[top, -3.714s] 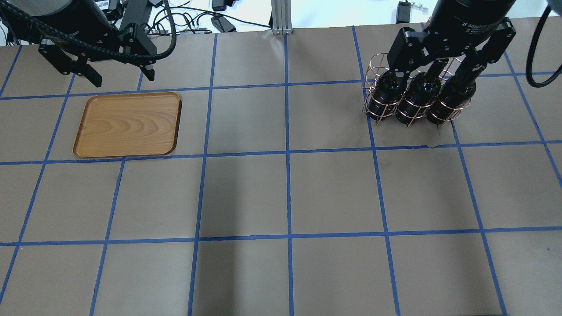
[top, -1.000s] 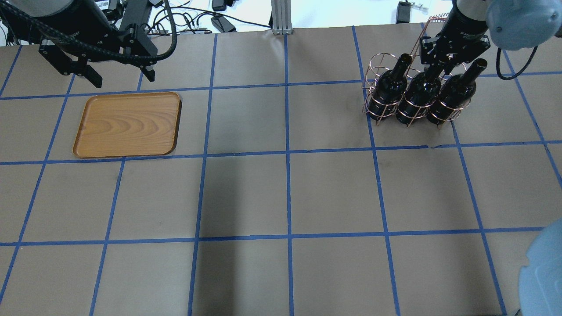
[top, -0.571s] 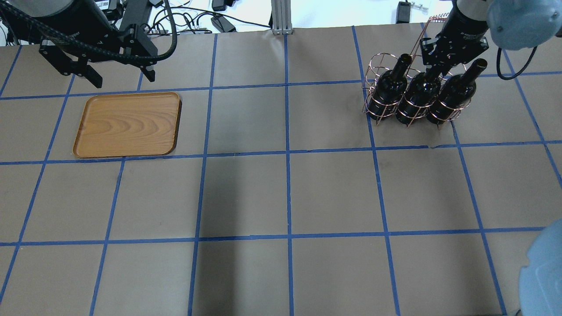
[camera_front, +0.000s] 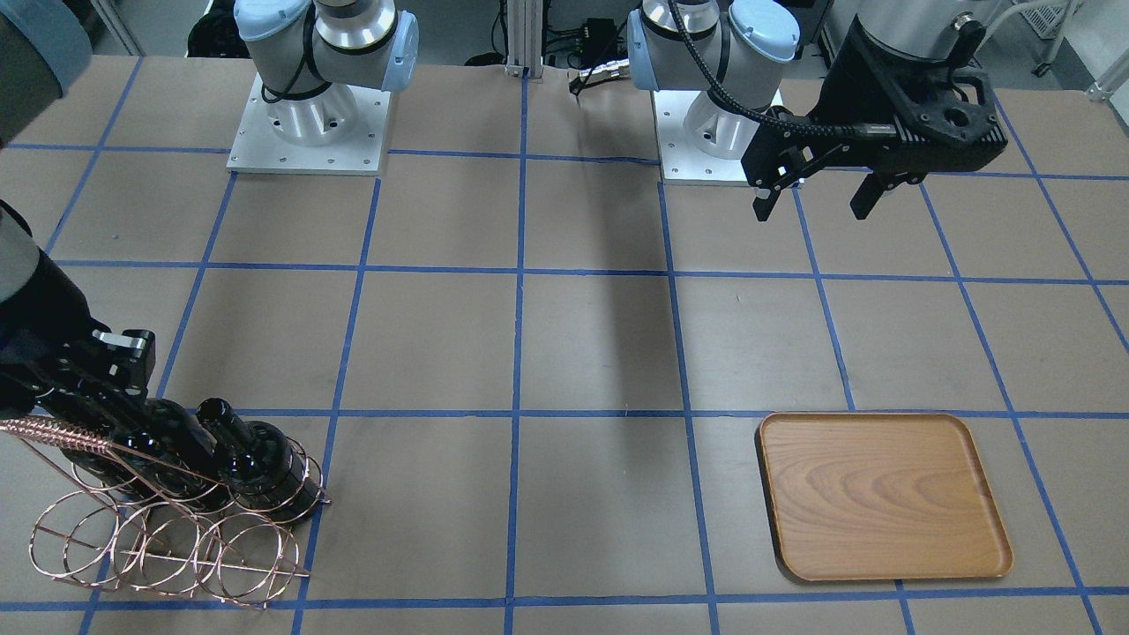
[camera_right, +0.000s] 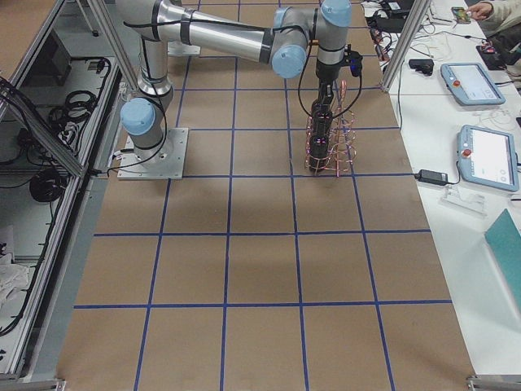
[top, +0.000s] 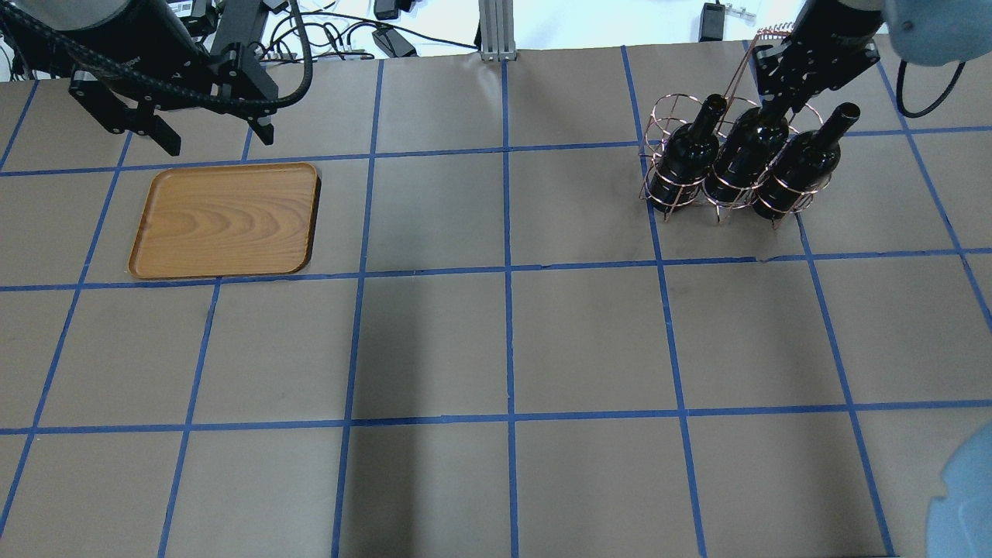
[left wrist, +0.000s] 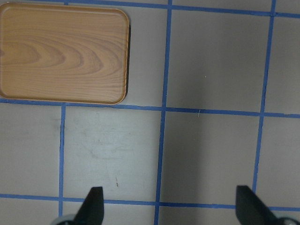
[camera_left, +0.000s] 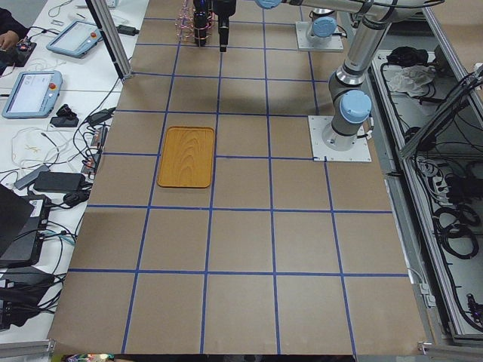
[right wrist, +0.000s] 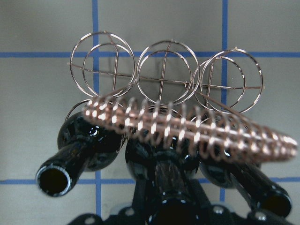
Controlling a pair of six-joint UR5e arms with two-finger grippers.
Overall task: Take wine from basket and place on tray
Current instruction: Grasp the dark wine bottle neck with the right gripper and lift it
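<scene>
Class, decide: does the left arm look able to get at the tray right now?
Probably yes: the left gripper hangs near the tray, jaws apart, with nothing visible between them.

Three dark glossy bottles (top: 802, 167) stand in the copper wire basket (right wrist: 187, 129), middle bottle (top: 742, 151) riding higher; wooden tray (top: 225, 221) lies flat, well apart.

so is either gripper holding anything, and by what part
Right gripper holds the middle wine bottle by its neck; left gripper is open, empty.
</scene>
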